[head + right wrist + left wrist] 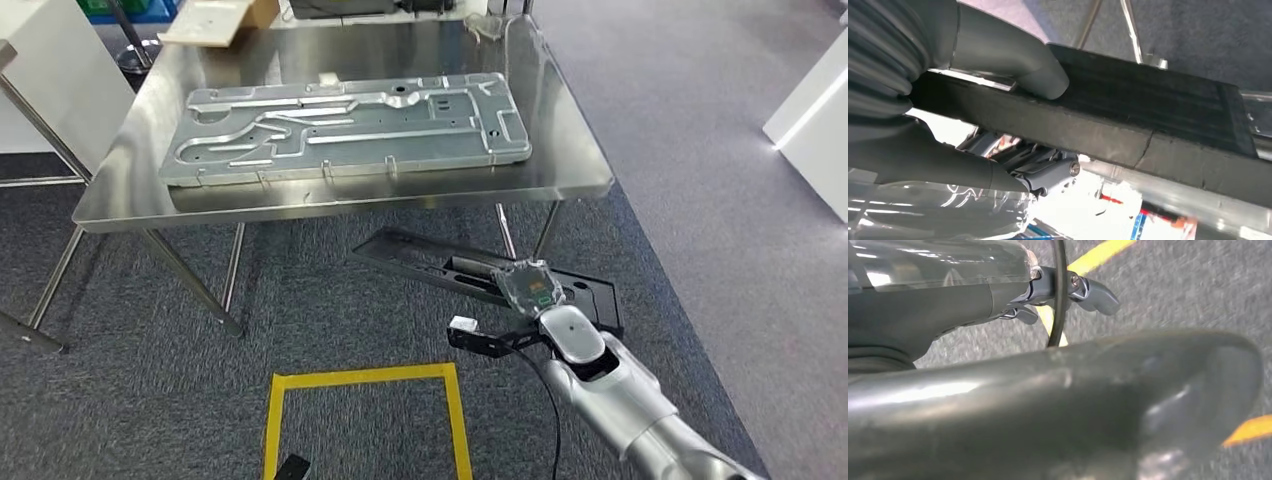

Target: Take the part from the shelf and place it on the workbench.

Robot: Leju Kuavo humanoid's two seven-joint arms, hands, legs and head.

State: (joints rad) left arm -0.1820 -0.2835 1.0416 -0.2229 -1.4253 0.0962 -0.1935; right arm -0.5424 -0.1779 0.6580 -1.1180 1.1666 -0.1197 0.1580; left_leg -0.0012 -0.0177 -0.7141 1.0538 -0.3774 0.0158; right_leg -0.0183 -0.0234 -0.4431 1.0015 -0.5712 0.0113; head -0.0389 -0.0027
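Observation:
The part is a flat black panel (462, 268) with cut-outs, held level over the carpet just in front of and below the steel workbench (340, 197). My right hand (530, 288) grips its near right end. In the right wrist view the thumb (1013, 60) presses on the top of the black panel (1128, 115) and the lighter fingers (1038, 167) curl underneath. My left hand (1013, 385) hangs over the grey carpet with nothing in it, its fingers (1088, 290) apart from the thick thumb.
A large grey machined metal plate (350, 125) covers most of the workbench top. A cardboard box (222, 16) lies at the bench's far end. A yellow tape square (365, 405) marks the floor. White cabinets stand at the left (45, 70) and right (815, 110).

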